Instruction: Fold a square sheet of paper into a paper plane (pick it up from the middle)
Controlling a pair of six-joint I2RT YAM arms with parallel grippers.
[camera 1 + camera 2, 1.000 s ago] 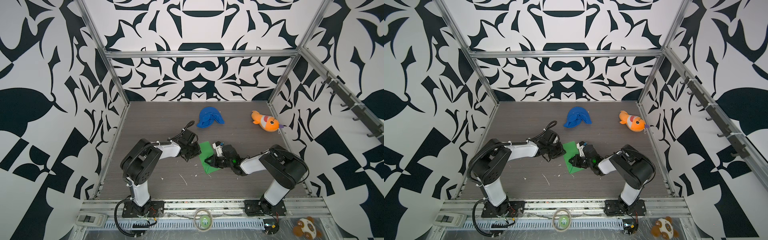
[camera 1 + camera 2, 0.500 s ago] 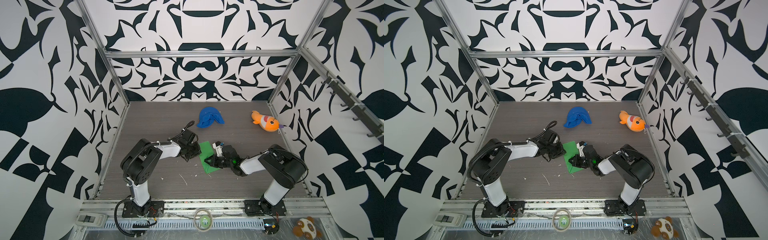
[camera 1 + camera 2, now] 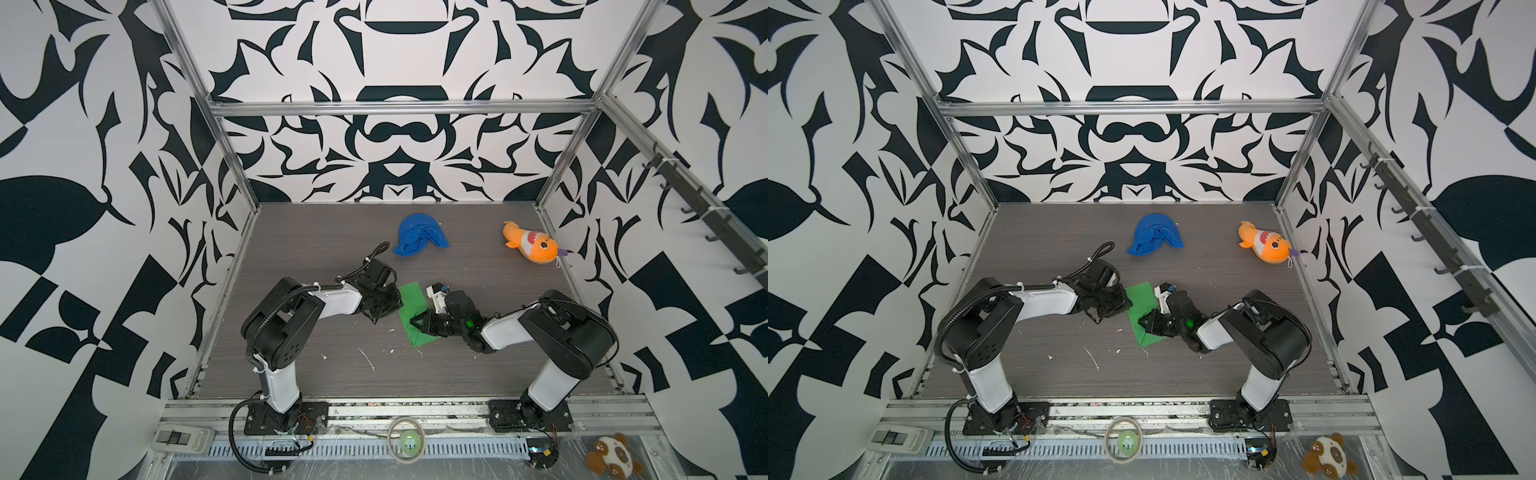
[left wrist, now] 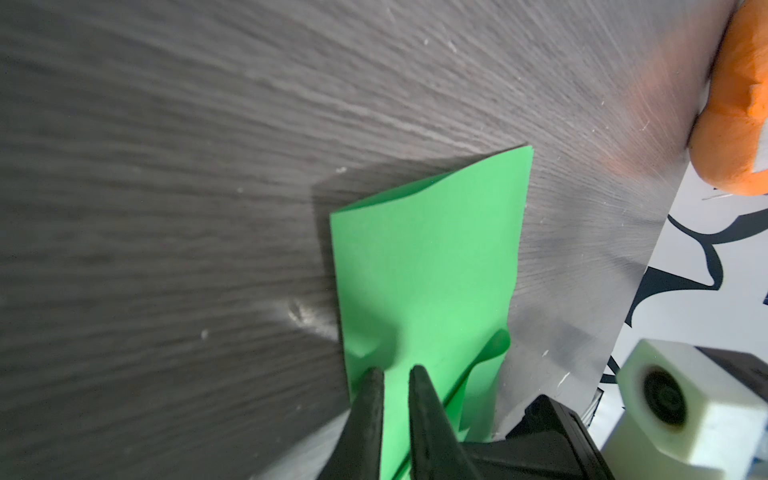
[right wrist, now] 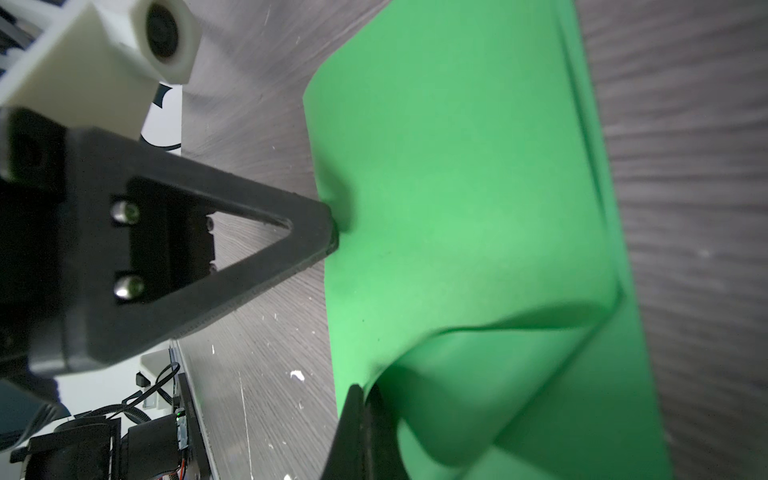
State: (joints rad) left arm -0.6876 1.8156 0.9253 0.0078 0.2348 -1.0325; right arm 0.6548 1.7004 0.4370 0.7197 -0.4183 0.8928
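item inspected: the square sheet of paper (image 3: pixel 411 296), bright green, lies on the grey table (image 3: pixel 324 249) directly between the two sets of fingertips. it is doubled over on itself and shows as a long rectangle rather than a square. left gripper (image 4: pixel 397 372): its fingers (image 4: pixel 422 399) stand a narrow gap apart with green visible between them, tips set on the sheet at the long edge nearest that arm. the paper is puckered just ahead of one tip (the right wrist view shows the same, with the fingertip (image 5: pixel 307 232) meeting a dimple in that edge). whether the paper is actually pinched there cannot be told. right gripper (image 5: pixel 362 395): fingers closed together, with the rim of the upper layer caught between them. from that point the layer rises off the lower one in a loose curl, and the far end of the sheet gapes a little between its layers beyond the fingertips. in both top views the right fingertips sit over the near half of the sheet (image 3: pixel 1142 297), facing the left fingertips across its width. well beyond both sets of fingers, toward the far side of the table, rest a blue cloth (image 3: pixel 419 235) and an orange plush fish (image 3: pixel 532 246), apart from the sheet and from each other. small white scraps (image 3: pixel 368 358) lie on the table on the near side of the fingers.
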